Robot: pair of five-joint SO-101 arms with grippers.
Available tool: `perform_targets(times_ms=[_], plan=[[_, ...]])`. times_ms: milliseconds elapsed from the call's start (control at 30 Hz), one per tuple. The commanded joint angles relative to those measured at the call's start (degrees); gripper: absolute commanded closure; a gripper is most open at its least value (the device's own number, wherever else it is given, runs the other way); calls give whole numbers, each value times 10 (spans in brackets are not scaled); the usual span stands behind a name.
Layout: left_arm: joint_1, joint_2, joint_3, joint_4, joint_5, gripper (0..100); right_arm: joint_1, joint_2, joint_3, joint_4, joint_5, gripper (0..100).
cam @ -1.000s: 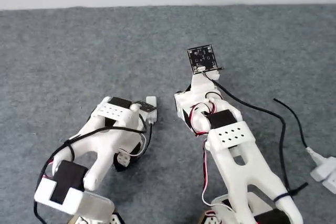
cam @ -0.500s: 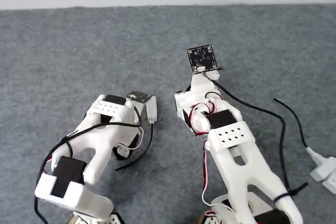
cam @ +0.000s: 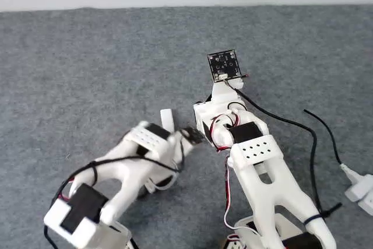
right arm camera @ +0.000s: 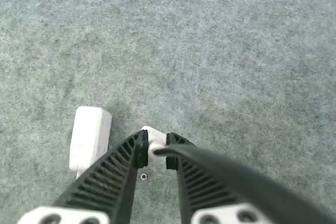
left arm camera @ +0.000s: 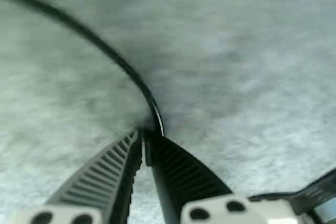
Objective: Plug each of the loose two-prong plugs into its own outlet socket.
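Note:
My right gripper (right arm camera: pixel 155 141) is shut on a small white plug piece (right arm camera: pixel 153 148), low over the grey carpet. Beside it lies a white block (right arm camera: pixel 90 137); in the high view that white block (cam: pixel 167 118) sits between the two arms. My left gripper (left arm camera: pixel 147 132) has its jaws pressed almost together on the end of a thin black cable (left arm camera: pixel 105 48), which trails away across the carpet. Joined white blocks (cam: pixel 361 189) with one black cord lie at the far right edge of the table.
The left arm (cam: pixel 134 164) and right arm (cam: pixel 256 150) stand close together at the table's middle front. A black cord (cam: pixel 315 144) loops across the carpet right of the right arm. Grey carpet (cam: pixel 87 56) covers the table, with a pale wall at the back.
The left arm has swung to the right, toward the right arm, and now lies over the spot beside the white block. The right arm has kept still.

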Motion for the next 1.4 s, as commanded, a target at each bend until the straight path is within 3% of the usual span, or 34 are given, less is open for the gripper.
perform_targets(times_ms=[0,200,567,767,1033,1367], plan=[[29,-24,6,-4,-2,987,1,-22,-43,2,8,991],[5,-30,-10,-67,80,987,1,-22,-43,2,8,991],[-114,-30,-153,-156,290,987,22,-22,-55,3,7,991],[-120,-30,-155,-222,323,987,29,-22,-55,1,7,991],[-120,-15,-158,-400,331,987,55,-23,-59,1,5,991],[-142,152,-279,-378,417,977,104,-23,-78,6,-25,991]])
